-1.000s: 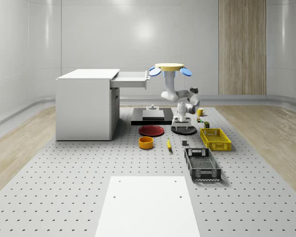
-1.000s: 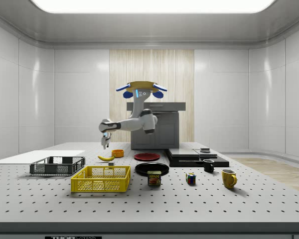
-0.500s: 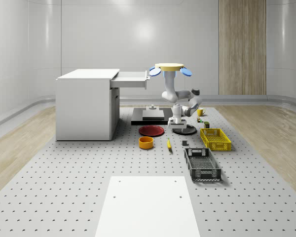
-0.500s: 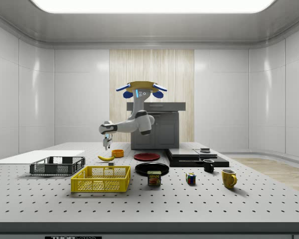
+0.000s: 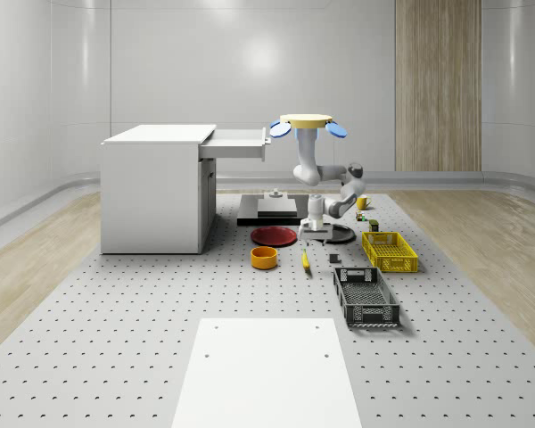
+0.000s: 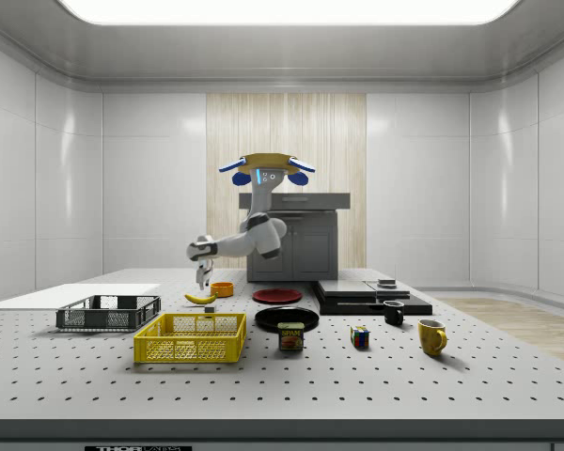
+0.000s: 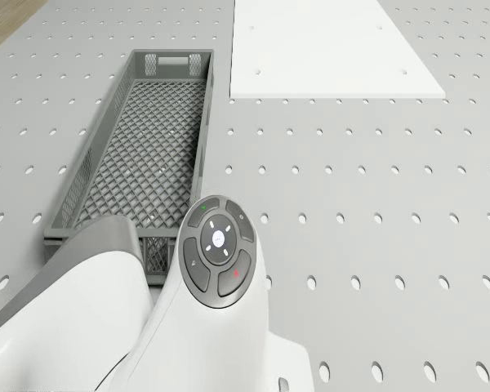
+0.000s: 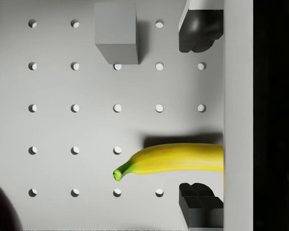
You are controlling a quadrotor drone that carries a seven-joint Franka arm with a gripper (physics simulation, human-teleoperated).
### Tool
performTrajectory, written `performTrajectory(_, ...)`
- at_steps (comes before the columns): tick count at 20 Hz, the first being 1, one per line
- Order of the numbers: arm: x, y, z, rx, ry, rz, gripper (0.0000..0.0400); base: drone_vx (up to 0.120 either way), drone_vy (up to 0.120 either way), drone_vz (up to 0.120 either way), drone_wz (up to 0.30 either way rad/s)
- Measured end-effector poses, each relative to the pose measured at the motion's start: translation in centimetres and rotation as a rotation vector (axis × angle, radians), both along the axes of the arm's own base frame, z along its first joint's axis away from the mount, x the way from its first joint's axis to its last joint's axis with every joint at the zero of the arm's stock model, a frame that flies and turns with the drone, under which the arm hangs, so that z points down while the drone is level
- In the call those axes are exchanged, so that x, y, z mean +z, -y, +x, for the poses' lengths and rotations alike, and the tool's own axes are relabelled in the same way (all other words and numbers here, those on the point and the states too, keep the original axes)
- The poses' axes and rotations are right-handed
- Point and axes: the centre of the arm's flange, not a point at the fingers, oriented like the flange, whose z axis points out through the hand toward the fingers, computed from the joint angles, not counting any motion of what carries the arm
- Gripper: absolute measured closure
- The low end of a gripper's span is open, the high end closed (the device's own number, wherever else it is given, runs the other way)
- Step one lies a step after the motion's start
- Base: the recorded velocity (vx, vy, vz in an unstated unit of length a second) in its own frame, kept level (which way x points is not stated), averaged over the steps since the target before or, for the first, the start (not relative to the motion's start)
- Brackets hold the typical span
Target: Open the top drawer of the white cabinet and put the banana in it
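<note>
whole-scene: the drone (image 5: 305,119) hovered beside the open drawer (image 5: 238,143), arm bent down toward the banana (image 5: 305,259) on the table (image 5: 116,321). side: gripper (image 6: 203,282) hung just above it. wrist: fingers (image 8: 197,29) spread apart, banana lengthwise between them, stem outward.

Bright, even overhead panel light (soft short shadows), no blur.

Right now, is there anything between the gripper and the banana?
No. In the side view the gripper hangs just above the banana with bare air between; the wrist view shows open fingers straddling it. The drone hovers before the cabinet.
</note>
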Motion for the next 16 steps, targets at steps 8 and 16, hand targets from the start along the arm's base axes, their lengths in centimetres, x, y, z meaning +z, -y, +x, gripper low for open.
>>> performTrajectory(8, 1.9, -3.0, 0.2, 0.000, 0.000, 0.000, 0.0000, 0.000, 0.000, 0.000, 0.000)
performTrajectory(16, 3.3, -3.9, 2.8, 0.000, 0.000, 0.000, 0.0000, 0.000, 0.000, 0.000, 0.000)
